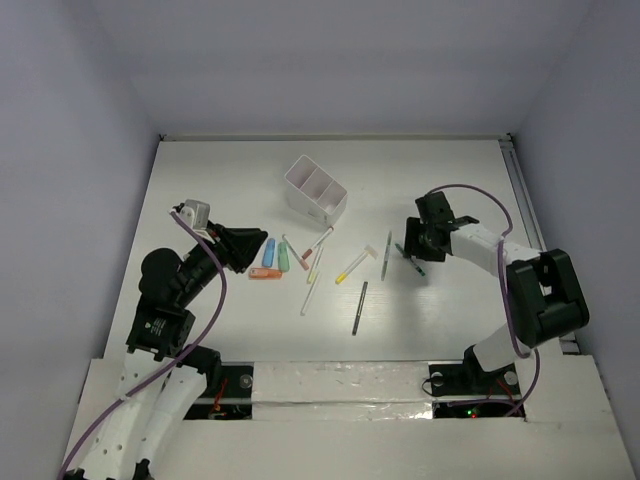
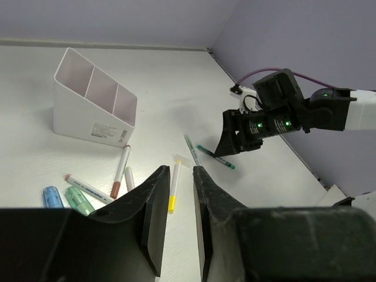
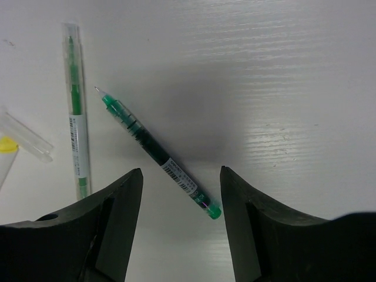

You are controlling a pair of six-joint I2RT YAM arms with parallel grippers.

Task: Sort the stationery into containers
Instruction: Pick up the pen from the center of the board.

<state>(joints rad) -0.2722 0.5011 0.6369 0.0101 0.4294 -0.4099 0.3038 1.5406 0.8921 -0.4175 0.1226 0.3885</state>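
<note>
Both sets are empty. The right jaws gape astride the teal pen's (image 3: 155,151) end, seemingly to pinch it; the left jaws barely part.

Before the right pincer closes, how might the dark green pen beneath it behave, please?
The dark green pen looks thin and straight, so probably light and stiff. Its smooth round barrel, lying flat, may roll if nudged.

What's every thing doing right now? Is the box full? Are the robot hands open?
Box, empty, standing on the table.
Left gripper, slightly open, holding nothing.
Right gripper, wide open, holding nothing.
Teal pen, lying loose under the right gripper.
Other pens, lying loose on the table.
Short markers, lying loose, outside the box.
</note>
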